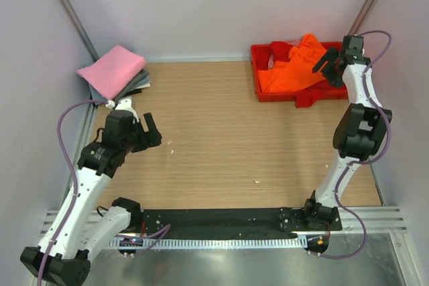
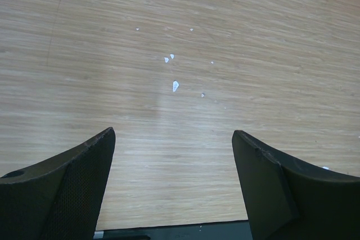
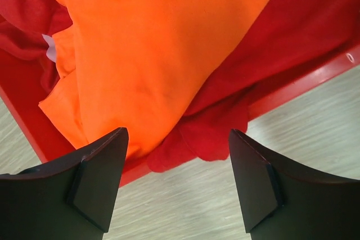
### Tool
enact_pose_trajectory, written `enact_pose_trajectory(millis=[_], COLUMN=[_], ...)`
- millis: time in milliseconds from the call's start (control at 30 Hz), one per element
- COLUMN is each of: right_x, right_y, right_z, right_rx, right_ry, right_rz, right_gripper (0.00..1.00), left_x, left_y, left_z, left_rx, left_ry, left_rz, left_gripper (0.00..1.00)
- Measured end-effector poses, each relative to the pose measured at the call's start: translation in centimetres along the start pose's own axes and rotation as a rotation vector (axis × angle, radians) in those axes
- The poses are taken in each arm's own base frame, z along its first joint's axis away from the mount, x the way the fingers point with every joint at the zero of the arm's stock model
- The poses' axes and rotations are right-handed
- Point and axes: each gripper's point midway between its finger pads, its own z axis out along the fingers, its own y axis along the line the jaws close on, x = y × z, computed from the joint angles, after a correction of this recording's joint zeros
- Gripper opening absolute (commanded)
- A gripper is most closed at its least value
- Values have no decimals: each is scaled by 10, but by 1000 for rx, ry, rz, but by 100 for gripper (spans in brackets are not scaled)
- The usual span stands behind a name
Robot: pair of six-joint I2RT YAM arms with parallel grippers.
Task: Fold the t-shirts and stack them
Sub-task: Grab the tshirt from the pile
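A crumpled bright orange t-shirt (image 1: 295, 68) lies in the red tray (image 1: 256, 72) at the back right, on a red t-shirt (image 1: 310, 96) that hangs over the tray's near rim. My right gripper (image 1: 328, 65) hovers open over them. In the right wrist view the orange t-shirt (image 3: 152, 43) and the red t-shirt (image 3: 219, 122) lie ahead of the open, empty right gripper (image 3: 177, 132). A folded pink t-shirt (image 1: 112, 70) lies on a grey t-shirt (image 1: 139, 84) at the back left. My left gripper (image 1: 151, 128) is open and empty over bare wood, as the left wrist view (image 2: 173, 132) shows.
The red tray's rim (image 3: 318, 77) runs across the right wrist view, with wood table beyond it. Small white flecks (image 2: 175, 86) lie on the wood table (image 1: 214, 138). White walls close in the back and sides. A black base rail (image 1: 221, 219) runs along the near edge.
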Motion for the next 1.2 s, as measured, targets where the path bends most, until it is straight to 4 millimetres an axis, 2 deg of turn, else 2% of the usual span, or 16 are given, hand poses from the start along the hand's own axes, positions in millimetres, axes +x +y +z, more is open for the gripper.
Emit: enact_pose_trajectory(millis=[467,667,767,800,833,867,967,1000,1033,1200], right_x=[-13,-21,-25,-24,-23,-23,-24,-24,-24,-25], right_y=[2,4,5,5,5,5,5,5,5,6], right_z=[54,76,83,85,86,86,85,85,85,85], right_rx=[-16,-16,-20,-19,-17,-17,-22,-24,-26,-37], right_ry=[15,8,2,3,7,7,7,6,7,11], right_rz=[40,43,45,46,51,53,51,53,54,58], right_gripper=[75,71,62,56,44,44,23,9,2,1], left_x=[1,2,2,2,2,2,3,3,3,3], left_y=[1,1,1,1,1,1,1,1,2,2], left_z=[3,5,5,5,5,5,6,6,7,7], left_rx=[-9,-12,-13,-13,-14,-14,-16,-17,-18,-19], left_ry=[12,18,19,19,20,20,25,26,26,26], left_rz=[1,2,2,1,1,1,1,0,-1,-2], left_gripper=[85,85,85,85,85,85,85,85,85,85])
